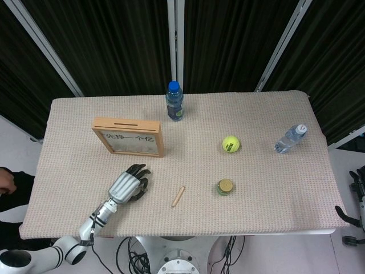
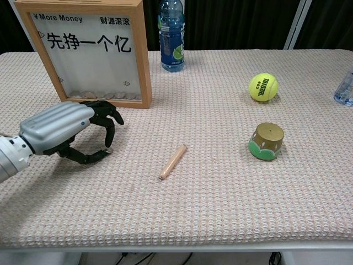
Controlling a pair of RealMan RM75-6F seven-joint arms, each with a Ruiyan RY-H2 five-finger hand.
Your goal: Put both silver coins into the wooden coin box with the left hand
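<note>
- The wooden coin box point(image 2: 88, 52) stands upright just beyond the left hand point(image 2: 69, 132); coins lie along its bottom behind the pane.
- The hand's fingers point(image 2: 108, 122) curl toward the thumb over the table point(image 1: 268, 182); whether they pinch a coin cannot be told.
- A wooden stick point(image 2: 172, 162) lies to its right.

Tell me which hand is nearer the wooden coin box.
Left. The left hand sits on the table just in front of the coin box; the right hand is past the table's right edge.
</note>
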